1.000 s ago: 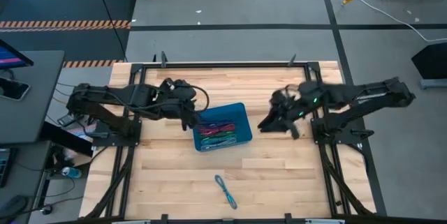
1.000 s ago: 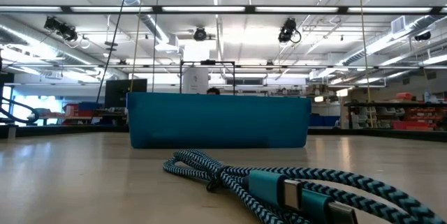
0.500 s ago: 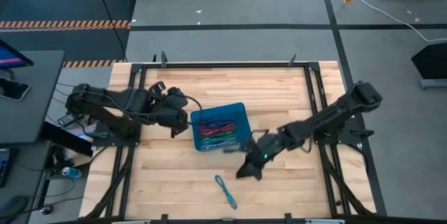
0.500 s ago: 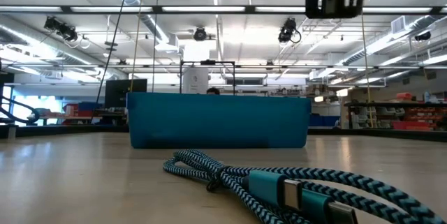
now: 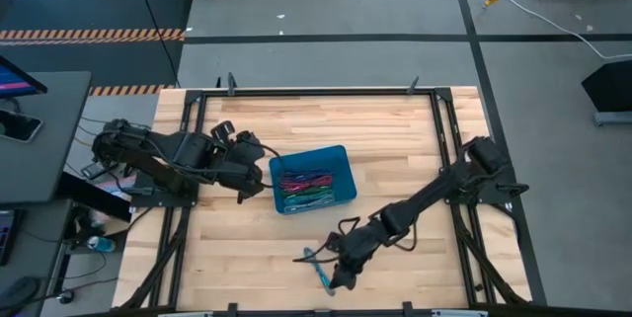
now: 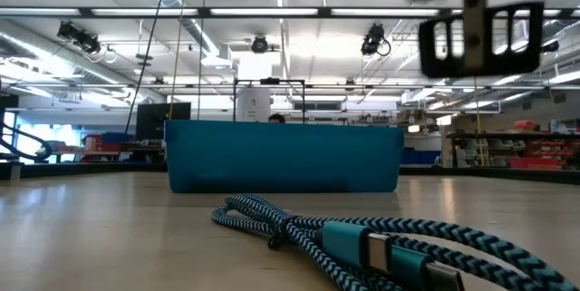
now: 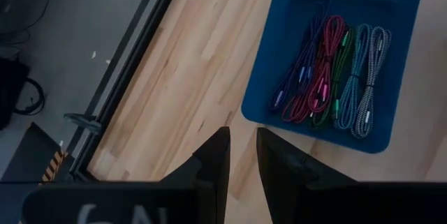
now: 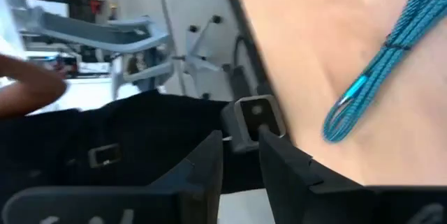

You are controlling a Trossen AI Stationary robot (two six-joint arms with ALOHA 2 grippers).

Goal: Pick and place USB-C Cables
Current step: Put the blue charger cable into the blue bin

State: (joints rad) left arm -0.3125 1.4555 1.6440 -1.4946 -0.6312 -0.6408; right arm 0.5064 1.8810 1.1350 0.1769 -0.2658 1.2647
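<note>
at the table's front edge i see my right gripper (image 5: 334,279) over the loose teal cable (image 5: 318,268), fingers narrowly apart, grasping nothing; left gripper (image 5: 259,184), also slightly parted, waits beside the bin (image 5: 339,152).

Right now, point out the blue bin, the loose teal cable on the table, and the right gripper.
blue bin (image 5: 341,155): high view, its far right rim.
loose teal cable (image 6: 299,227): low view, its braided middle.
right gripper (image 5: 336,279): high view, between its fingertips, beside the cable.

Teal cable (image 6: 362,237) cut off, low view
</note>
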